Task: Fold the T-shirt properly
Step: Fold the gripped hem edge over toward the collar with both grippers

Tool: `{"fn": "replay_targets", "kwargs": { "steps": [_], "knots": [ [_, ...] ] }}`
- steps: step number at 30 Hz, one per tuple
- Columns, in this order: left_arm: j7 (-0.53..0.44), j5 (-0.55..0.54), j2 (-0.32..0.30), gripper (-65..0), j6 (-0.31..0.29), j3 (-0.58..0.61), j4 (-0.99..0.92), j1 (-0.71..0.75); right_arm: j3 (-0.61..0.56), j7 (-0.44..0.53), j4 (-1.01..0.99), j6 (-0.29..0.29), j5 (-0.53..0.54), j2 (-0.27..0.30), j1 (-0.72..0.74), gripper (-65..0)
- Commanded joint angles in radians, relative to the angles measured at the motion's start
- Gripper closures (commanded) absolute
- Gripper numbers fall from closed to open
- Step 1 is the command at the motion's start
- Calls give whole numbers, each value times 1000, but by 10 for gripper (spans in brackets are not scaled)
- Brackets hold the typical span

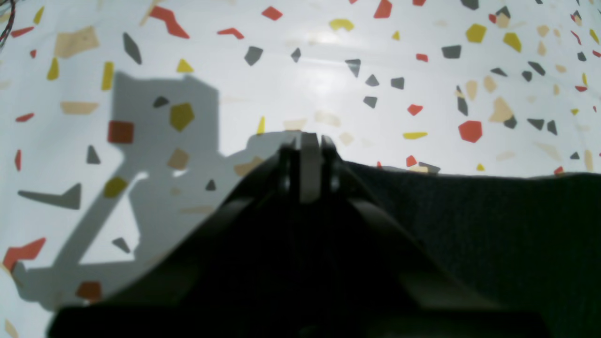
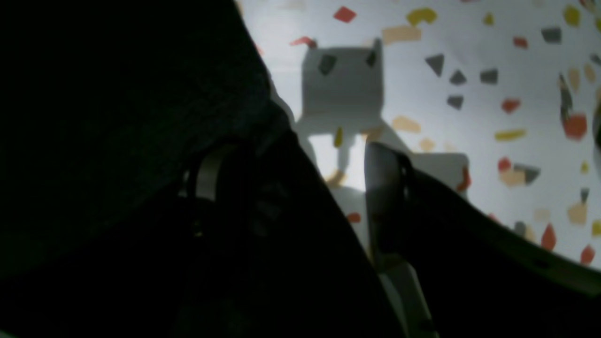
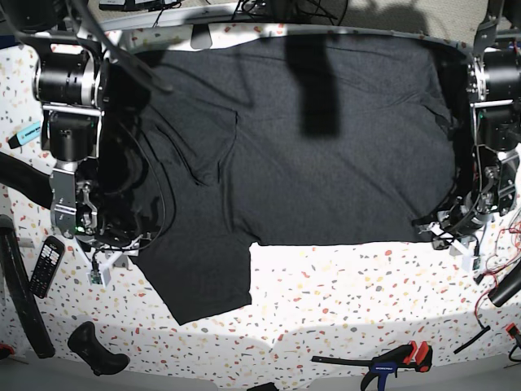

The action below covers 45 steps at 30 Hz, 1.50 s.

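The dark charcoal T-shirt [image 3: 326,163] lies spread flat on the speckled table, plain side up, with one sleeve [image 3: 203,277] reaching toward the front edge. My left gripper [image 3: 446,236] is at the shirt's front right hem corner. In the left wrist view its fingers [image 1: 310,159] are pressed together at the cloth's edge [image 1: 469,211]. My right gripper [image 3: 106,262] is at the shirt's left edge by the sleeve. In the right wrist view the right gripper [image 2: 296,183] has its jaws apart, with dark cloth [image 2: 117,117] draped over one finger and lying between them.
A narrow darker strip [image 3: 314,85] lies on the shirt near the back. A remote [image 3: 45,265], a teal marker [image 3: 24,134] and a black tool [image 3: 94,346] are at the left. A clamp [image 3: 391,366] sits at the front edge. Cables [image 3: 496,277] hang at the right.
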Motion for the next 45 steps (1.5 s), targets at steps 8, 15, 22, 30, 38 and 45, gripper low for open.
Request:
{"fn": "replay_targets", "kwargs": {
  "steps": [8,15,22,30,38,45],
  "knots": [
    [-23,4,-8,0,-4,-2,10,-23,-1,-93,8,51,56,15,22,0],
    [-28,3,-8,0,-4,-2,15,-37,-1,-95,8,35,57,17,59,0],
    [-44,47,-8,0,0,-2,47,-81,-1,-169,8,29,56,18,135,0],
    [-58,71,-8,0,0,-2,49,-131,-1,-194,8,-38,45,18,201,0],
    [12,60,-21,0,-1,-2,68,-135,-1,-222,15,-17,51,18,246,0],
    [175,-74,-71,0,-4,-2,277,-36,-1,-297,134,147,143,18,200,0]
  ]
}}
